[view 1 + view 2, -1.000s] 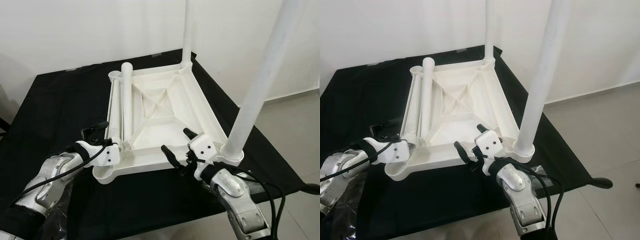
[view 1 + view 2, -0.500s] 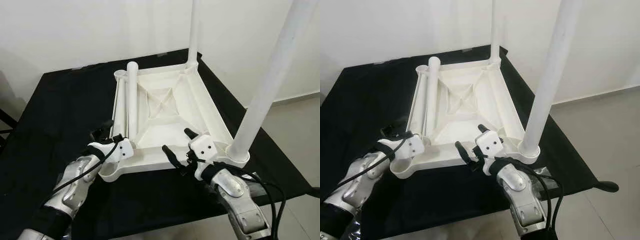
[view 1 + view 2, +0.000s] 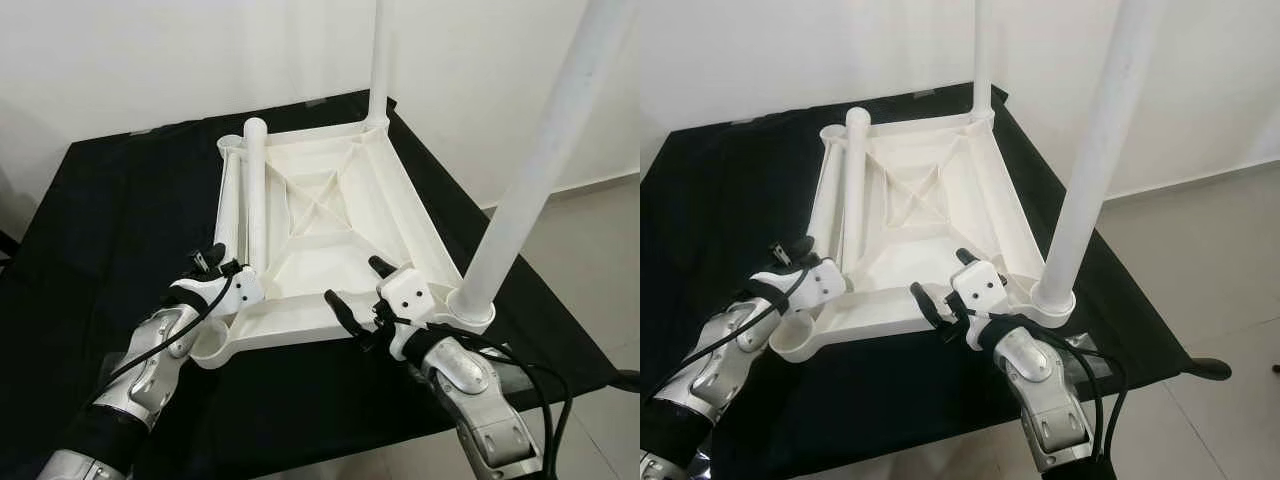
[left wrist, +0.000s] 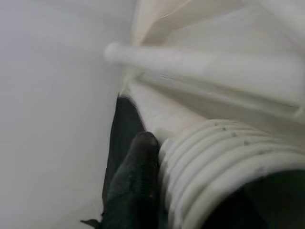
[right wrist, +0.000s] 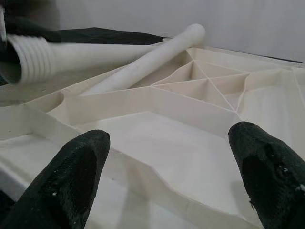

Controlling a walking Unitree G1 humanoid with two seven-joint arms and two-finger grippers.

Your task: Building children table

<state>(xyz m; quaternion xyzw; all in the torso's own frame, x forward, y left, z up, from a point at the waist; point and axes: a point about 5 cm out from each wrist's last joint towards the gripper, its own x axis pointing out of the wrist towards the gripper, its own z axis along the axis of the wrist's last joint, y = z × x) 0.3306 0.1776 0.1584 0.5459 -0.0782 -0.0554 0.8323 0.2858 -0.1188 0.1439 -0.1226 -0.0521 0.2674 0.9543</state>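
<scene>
**Upturned Children's Table, Two Legs Standing, Two Lying Loose**

Where the black cloth [image 3: 120, 200] covers the work surface, lies upside down: a white plastic tabletop [image 3: 330, 215], ribbed underside facing up. Screwed upright into the two right-hand corner sockets: a far leg [image 3: 379, 60] and a near leg [image 3: 535, 170]. Lying along the tabletop's left side, one propped over the other: two loose legs [image 3: 254, 190], the threaded end of one visible in the right wrist view [image 5: 28, 59].

At the near left corner, beside the open socket [image 3: 212, 345]: the left gripper [image 3: 215, 265], holding a loose leg by its ridged thread.

At the near edge, just left of the near leg: the right gripper [image 3: 355, 290], fingers [image 5: 78, 176] spread wide apart over the tabletop's rim, holding nothing.
</scene>
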